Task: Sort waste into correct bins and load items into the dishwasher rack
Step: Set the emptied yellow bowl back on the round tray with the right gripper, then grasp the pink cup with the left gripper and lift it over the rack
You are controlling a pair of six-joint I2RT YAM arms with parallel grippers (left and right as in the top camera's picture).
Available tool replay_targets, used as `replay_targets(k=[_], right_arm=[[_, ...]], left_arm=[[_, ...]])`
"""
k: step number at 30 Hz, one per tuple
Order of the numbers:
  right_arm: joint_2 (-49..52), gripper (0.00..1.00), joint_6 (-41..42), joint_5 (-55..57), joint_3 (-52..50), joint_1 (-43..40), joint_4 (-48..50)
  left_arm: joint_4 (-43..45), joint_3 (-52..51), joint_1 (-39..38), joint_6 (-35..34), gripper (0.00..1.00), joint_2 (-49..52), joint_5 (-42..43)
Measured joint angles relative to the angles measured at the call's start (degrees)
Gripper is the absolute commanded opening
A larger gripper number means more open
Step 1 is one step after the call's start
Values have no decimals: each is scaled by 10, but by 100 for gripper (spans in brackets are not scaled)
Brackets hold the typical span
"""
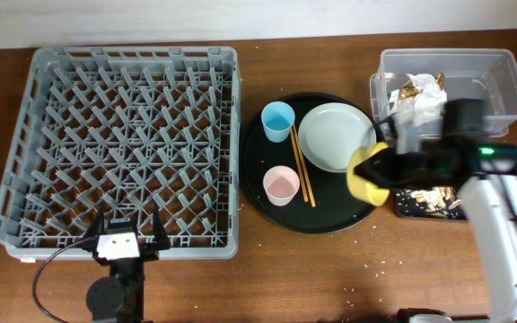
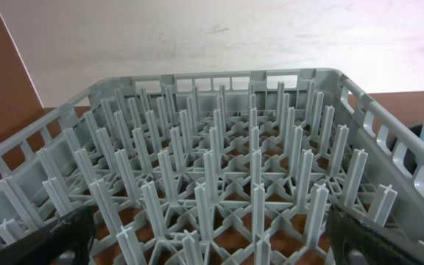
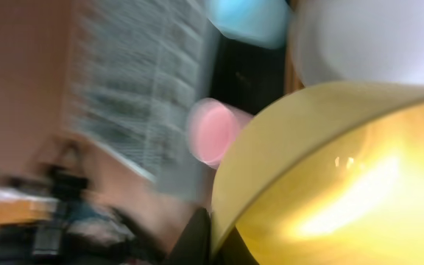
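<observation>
Yellow bowl (image 3: 330, 169), clamped in right pincer (image 1: 384, 168)

Dark brown wooden table (image 1: 348, 269) against a pale, evenly lit wall (image 2: 197, 37).

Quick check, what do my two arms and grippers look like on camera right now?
The left gripper: black jaws, a white block between them, black round joint behind, thin black cable looping left. The right arm: white link, black wrist with a lit green light.
</observation>
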Motion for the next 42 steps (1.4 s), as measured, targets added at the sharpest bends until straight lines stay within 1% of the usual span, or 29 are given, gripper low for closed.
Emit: replay_targets(k=[2,4,5,7,8,9,11,12,13,14,15,16,17,20,21,23,25,26,30,32,33,34,35,36,37,38,39,41,42], right_arm=[[30,4,102,232,1,139,1],[99,4,160,332,1,229,24],[133,4,176,354,1,250,47],[206,5,193,373,2,275,70],[231,11,198,375,2,280,75],[250,27,203,376,2,284,85],[252,36,206,375,2,284,83],[253,37,206,375,12,284,65],[256,37,207,373,39,284,26],[257,41,207,370,99,284,-31],[256,49,207,368,158,284,-59],[255,51,208,364,194,284,-80],[254,52,205,354,234,284,-73],[256,51,218,332,243,290,-42],[265,49,220,331,242,300,-42],[314,39,225,329,239,319,-42],[355,23,233,327,234,321,-43],[376,5,234,327,234,321,-43],[386,4,240,327,233,321,-46],[385,4,240,318,240,314,-68],[374,4,239,314,254,303,-83],[345,4,232,311,271,285,-91],[291,4,217,296,292,257,-92],[257,4,212,284,300,240,-92],[208,4,204,267,307,213,-94],[186,4,202,260,308,201,-94],[176,4,201,256,309,196,-96],[172,4,200,237,309,195,-81],[172,4,199,227,309,195,-78]], left_arm=[[0,0,0,0,100,0,0],[0,0,0,0,100,0,0],[0,0,0,0,100,0,0],[0,0,0,0,100,0,0],[0,0,0,0,100,0,0],[0,0,0,0,100,0,0],[0,0,0,0,100,0,0],[0,0,0,0,100,0,0],[0,0,0,0,100,0,0],[0,0,0,0,100,0,0],[0,0,0,0,100,0,0],[0,0,0,0,100,0,0],[0,0,0,0,100,0,0],[0,0,0,0,100,0,0],[0,0,0,0,100,0,0],[0,0,0,0,100,0,0],[0,0,0,0,100,0,0],[0,0,0,0,100,0,0],[0,0,0,0,100,0,0],[5,0,0,0,100,0,0],[37,-2,0,0,100,1,6],[82,-2,0,0,100,1,16],[120,6,0,-4,100,0,22],[79,33,0,-10,100,6,24],[12,97,0,-18,100,40,27],[-16,160,0,-22,100,82,28],[-34,188,0,-24,100,103,29],[-94,321,0,-27,100,248,46],[-121,424,0,-28,100,375,72]])
